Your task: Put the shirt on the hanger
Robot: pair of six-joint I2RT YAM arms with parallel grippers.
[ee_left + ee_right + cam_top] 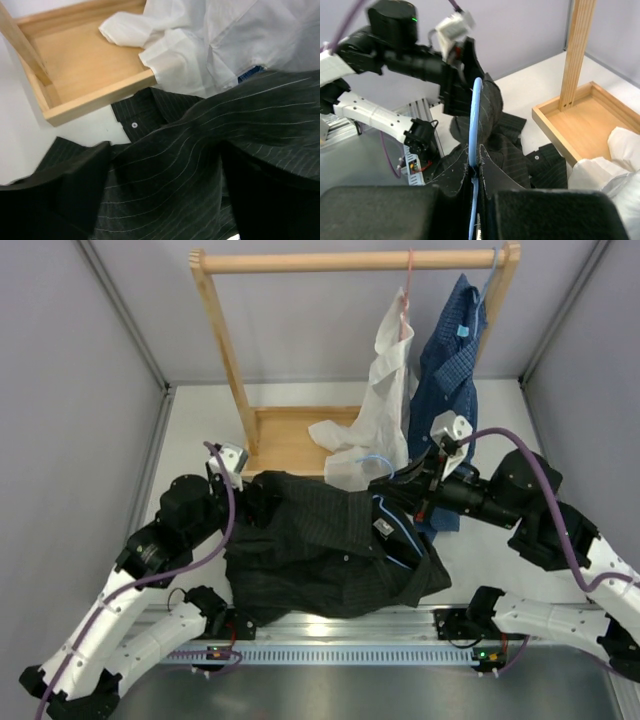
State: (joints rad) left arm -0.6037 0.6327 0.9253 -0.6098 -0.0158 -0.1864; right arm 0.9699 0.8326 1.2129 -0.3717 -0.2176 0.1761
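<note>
Right pincer [474, 197] clamps the hanger [476, 125]; left pincer [170, 197] is closing on the shirt [320, 550]; we should ease the shirt gently over the hanger's end.

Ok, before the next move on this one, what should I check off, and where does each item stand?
1. Right gripper shut on the light-blue hanger: ok, the wire runs between its fingers.
2. Left gripper gripping the black shirt: not yet, fabric is between its open fingers.
3. Hanger inside the shirt: ok near the right gripper, where fabric drapes over the wire; at the far end, cannot tell.
4. Hanger's hook free of cloth: cannot tell.
5. White shirt apart from the black shirt: not ok, its lower edge lies against the black fabric.
</note>
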